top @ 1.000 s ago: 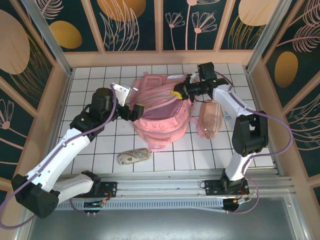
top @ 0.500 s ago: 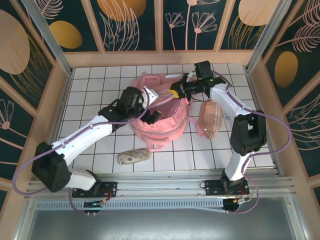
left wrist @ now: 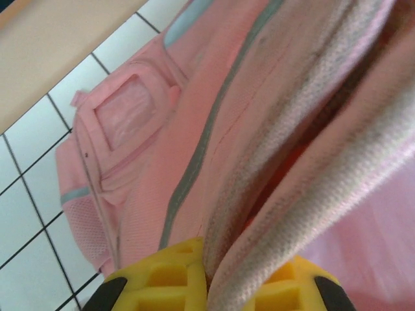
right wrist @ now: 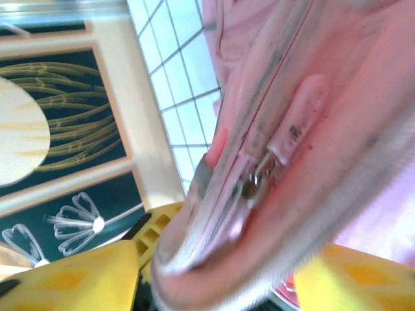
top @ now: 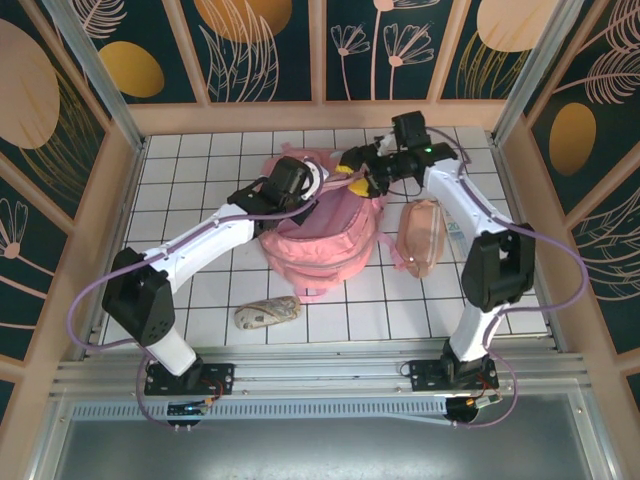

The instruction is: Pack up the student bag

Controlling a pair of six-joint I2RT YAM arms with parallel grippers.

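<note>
Top external gives you one student bag (top: 320,238) on the desk (top: 200,160), one peach pouch (top: 420,237) beside it and one patterned case (top: 267,312) nearer. Left tool (left wrist: 209,285) clamps bag fabric; right tool (right wrist: 220,265) gapes around its zip rim.

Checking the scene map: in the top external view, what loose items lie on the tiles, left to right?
small patterned pouch → student bag → peach-pink pencil pouch

Nothing legible here.
You are looking at no readable words, brands, numbers or signs; the student bag (top: 325,235) is showing plain pink fabric and unmarked grey strips.
</note>
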